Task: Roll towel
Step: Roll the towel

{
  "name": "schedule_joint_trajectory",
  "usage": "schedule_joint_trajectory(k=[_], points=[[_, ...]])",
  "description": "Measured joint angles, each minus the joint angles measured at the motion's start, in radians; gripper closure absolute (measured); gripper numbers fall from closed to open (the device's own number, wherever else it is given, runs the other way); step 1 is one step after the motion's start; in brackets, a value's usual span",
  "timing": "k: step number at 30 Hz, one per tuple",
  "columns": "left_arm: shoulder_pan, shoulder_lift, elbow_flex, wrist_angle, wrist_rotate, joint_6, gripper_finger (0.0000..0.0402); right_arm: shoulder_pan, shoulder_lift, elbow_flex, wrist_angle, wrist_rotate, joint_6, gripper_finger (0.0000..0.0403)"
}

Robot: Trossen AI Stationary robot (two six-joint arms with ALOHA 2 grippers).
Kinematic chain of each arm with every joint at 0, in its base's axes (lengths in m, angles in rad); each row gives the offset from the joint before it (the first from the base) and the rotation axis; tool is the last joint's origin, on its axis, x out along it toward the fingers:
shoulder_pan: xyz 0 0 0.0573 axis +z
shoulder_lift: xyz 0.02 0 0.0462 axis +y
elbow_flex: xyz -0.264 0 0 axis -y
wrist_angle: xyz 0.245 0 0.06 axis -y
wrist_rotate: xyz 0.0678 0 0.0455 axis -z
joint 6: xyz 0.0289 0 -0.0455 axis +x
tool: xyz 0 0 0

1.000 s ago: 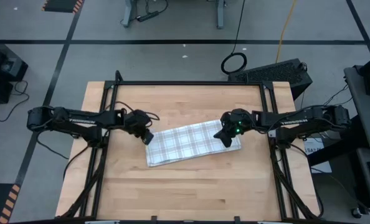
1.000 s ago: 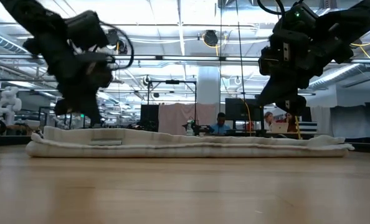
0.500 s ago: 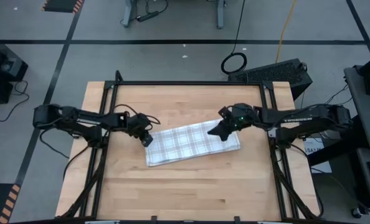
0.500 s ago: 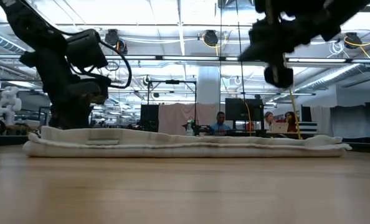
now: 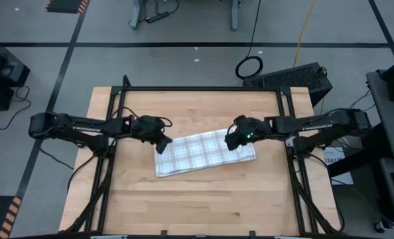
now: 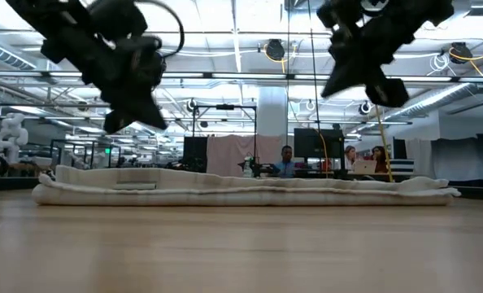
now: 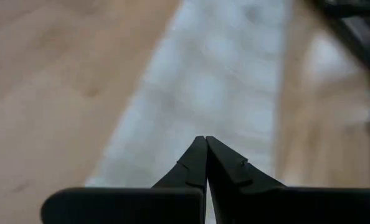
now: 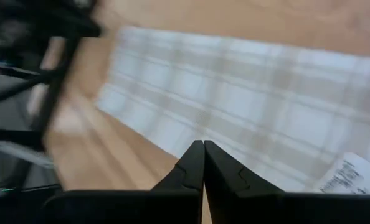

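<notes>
Overhead, both sets of jaws are sitting pressed together with nothing between them. The left gripper is hanging above the towel's left end, its fingertips meeting in a closed point in its own wrist view, and the pale cloth is showing blurred beyond them. The right gripper is hanging above the towel's right end, and its fingers are likewise closed tight and holding nothing, with the checked cloth spreading out past them and a small white label lying near one edge.

From table height, both grippers are riding clear of the cloth: the left gripper is standing well above the towel's left part, and the right gripper is standing higher over its right part. Neither is touching the fabric in that view.

The towel is lying flat on the wooden table, folded into a long strip that is running slightly slantwise, its left end nearer the table's front edge and its right end farther back. It is looking like several layers stacked, though the side view is too low to be sure how many. Both dark arms are reaching in from the table's sides.

Beyond the table, people are sitting in the room behind.
</notes>
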State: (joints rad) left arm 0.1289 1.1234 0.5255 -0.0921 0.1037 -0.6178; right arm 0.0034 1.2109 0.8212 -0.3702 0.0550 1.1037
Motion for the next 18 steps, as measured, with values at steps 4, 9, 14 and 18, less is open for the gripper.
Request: schedule_joint_trajectory(k=[4, 9, 14, 18], points=[[-0.093, 0.031, -0.010, 0.075, 0.021, -0.002, 0.0393, 0.027, 0.077, 0.000, 0.000, 0.038, 0.012, 0.0403], [-0.218, 0.080, -0.009, 0.088, 0.013, -0.004, 0.0393, 0.043, 0.211, 0.000, 0.083, 0.026, 0.117, 0.0403], [-0.301, 0.168, -0.020, 0.087, -0.035, -0.003, 0.0393, 0.052, 0.333, 0.000, 0.369, -0.024, 0.191, 0.0403], [-0.335, 0.256, -0.024, 0.085, -0.045, -0.004, 0.0393, 0.058, 0.402, 0.001, 0.589, -0.030, 0.201, 0.0403]])
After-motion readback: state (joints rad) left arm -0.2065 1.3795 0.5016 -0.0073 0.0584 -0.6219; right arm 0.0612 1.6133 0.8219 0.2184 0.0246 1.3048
